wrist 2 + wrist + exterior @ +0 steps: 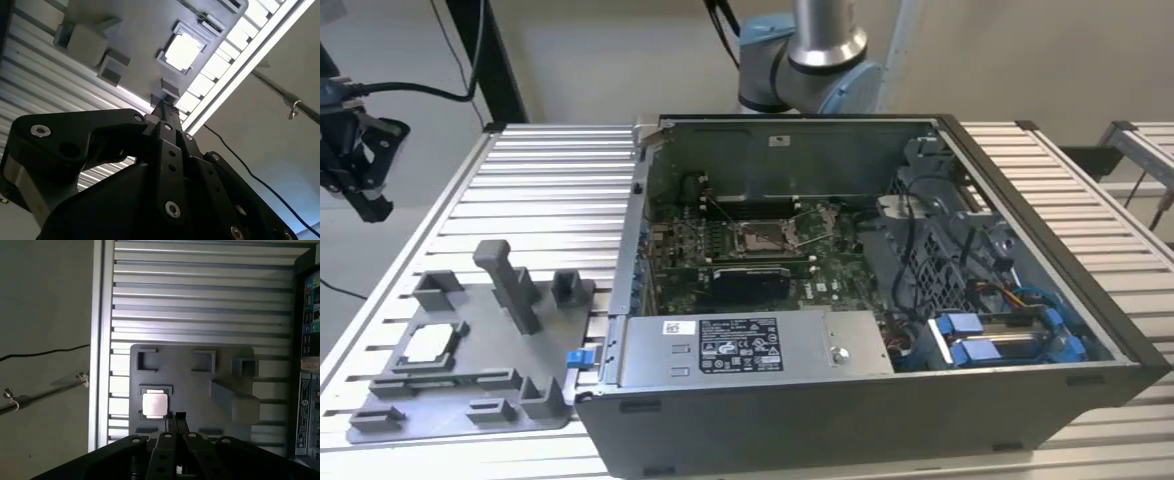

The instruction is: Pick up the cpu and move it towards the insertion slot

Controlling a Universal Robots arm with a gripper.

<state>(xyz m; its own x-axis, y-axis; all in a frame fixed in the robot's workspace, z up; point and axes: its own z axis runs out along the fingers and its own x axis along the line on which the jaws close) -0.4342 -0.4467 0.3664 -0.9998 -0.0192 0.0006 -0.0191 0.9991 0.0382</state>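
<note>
The cpu [430, 343], a pale square chip, lies in a square pocket of the grey tray [474, 335] on the slatted table, at the exterior view's left. Both wrist views show the cpu [154, 404] [182, 51] in its pocket. My gripper [375, 210] hangs high above the tray. Its thin fingers [175, 421] [164, 111] sit together, shut on nothing. The insertion slot [761, 237], a metal-framed socket with a brownish centre, sits on the green board inside the open computer case.
The open computer case [854, 420] fills the middle and right of the table, with cables and blue-clipped drive bays [1001, 335] inside. Grey posts and blocks [507, 285] stand up from the tray. The arm's base [801, 55] stands behind the case.
</note>
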